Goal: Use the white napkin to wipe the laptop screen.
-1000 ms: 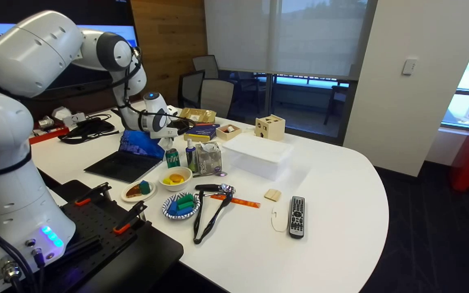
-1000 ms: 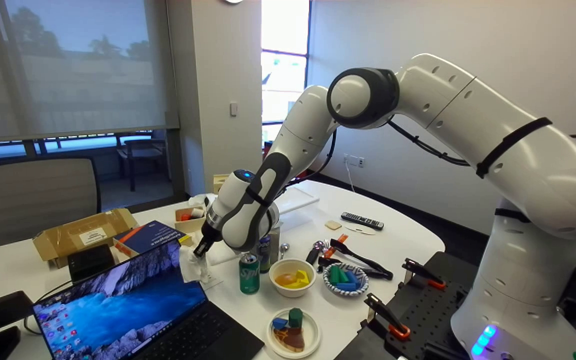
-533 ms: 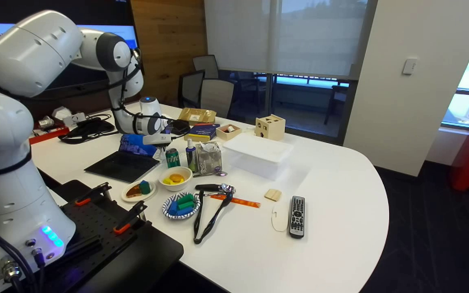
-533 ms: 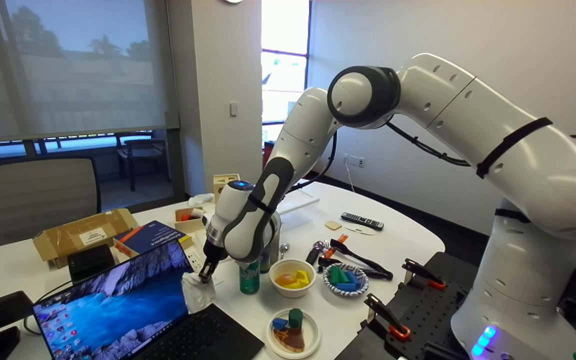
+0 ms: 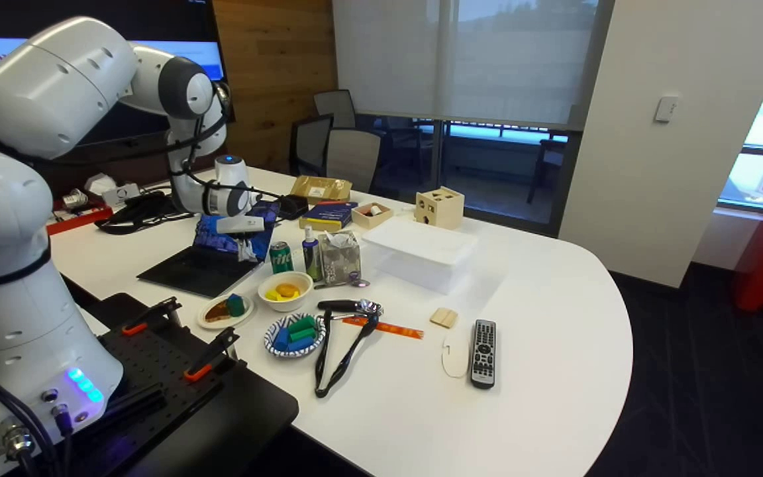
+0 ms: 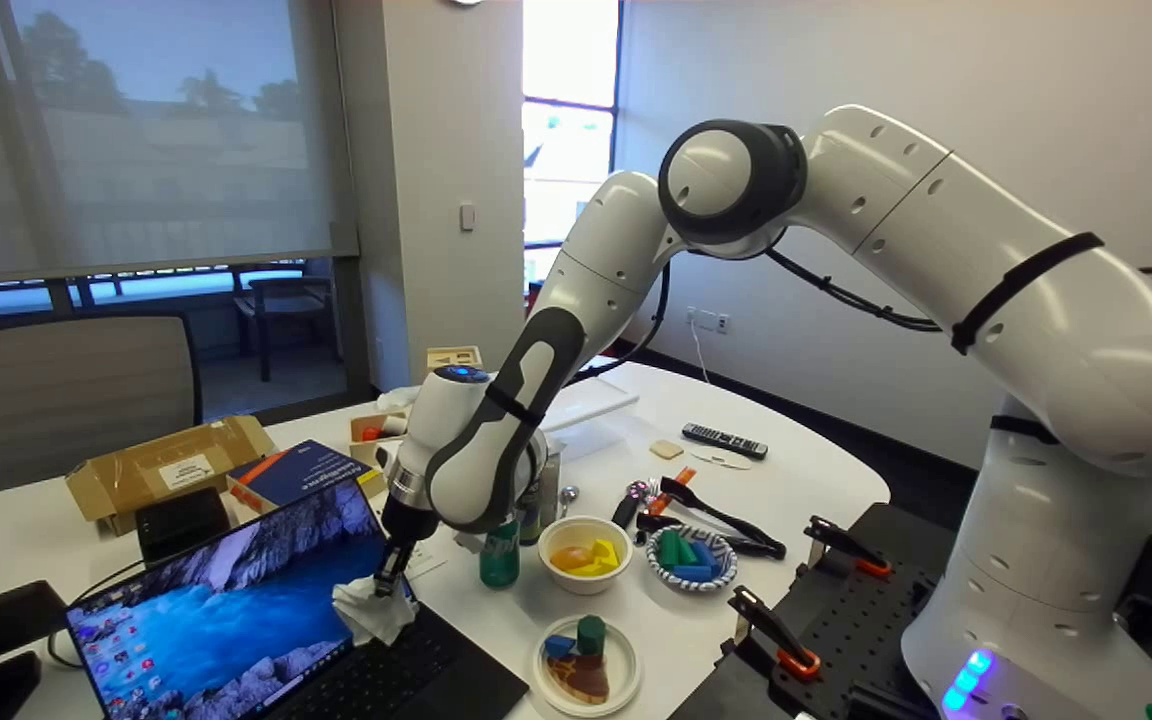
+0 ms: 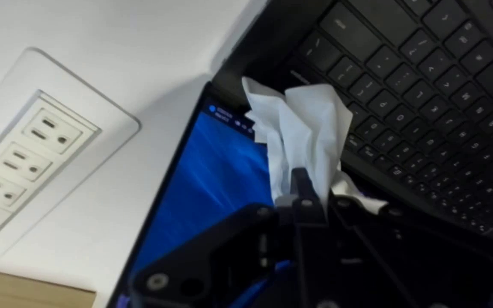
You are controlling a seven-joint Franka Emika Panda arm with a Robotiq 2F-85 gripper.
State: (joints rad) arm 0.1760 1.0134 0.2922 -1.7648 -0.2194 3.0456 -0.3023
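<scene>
The white napkin (image 6: 368, 614) hangs crumpled from the tool (image 6: 389, 579), whose fingers (image 7: 301, 183) pinch it narrowly so that most of it fans out beyond them. It sits low at one corner of the laptop screen (image 6: 231, 595), where the display meets the keyboard (image 7: 422, 102), and in the wrist view it overlaps both; whether it presses on the glass I cannot tell. The screen stands open, leaning back and glowing blue. I judge the step in hand to be the end of the wipe. The next move seems to call for lifting the napkin clear of the screen and carrying it away, lightly enough that the display does not tip back and the hard fingers do not scrape it. Wall-type outlets (image 7: 26, 160) are set into the white surface (image 5: 547, 318) beside the screen. Near the laptop's corner stands a green can (image 6: 499, 562), so a wide swing that way could knock it; farther out are a spray bottle (image 5: 311, 257) and a tissue box (image 5: 340, 260).
</scene>
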